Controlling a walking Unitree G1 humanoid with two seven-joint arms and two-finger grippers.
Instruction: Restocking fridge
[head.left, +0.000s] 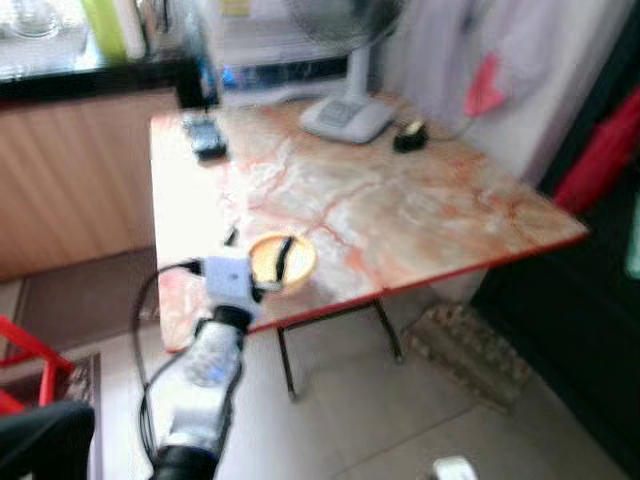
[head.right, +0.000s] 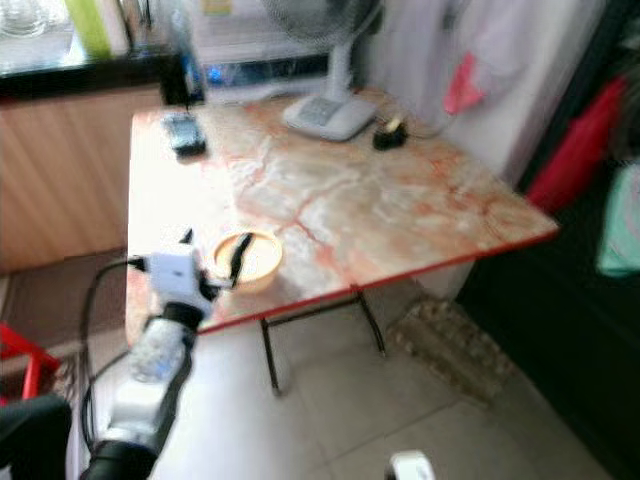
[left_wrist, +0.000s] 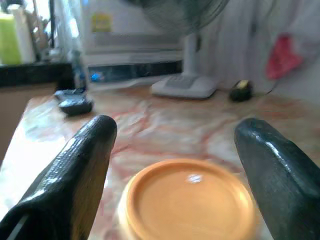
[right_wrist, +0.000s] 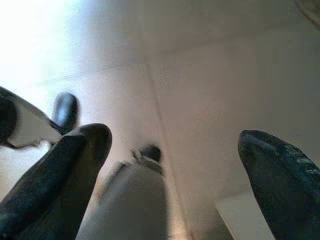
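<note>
Left gripper (left_wrist: 175, 165) spread wide around orange container (left_wrist: 187, 200).

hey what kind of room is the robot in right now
Probably a home kitchen or dining corner: a marble-patterned folding table holds a standing fan's base and a round orange container, with a dark-topped counter behind. The left gripper is open around the container.
</note>
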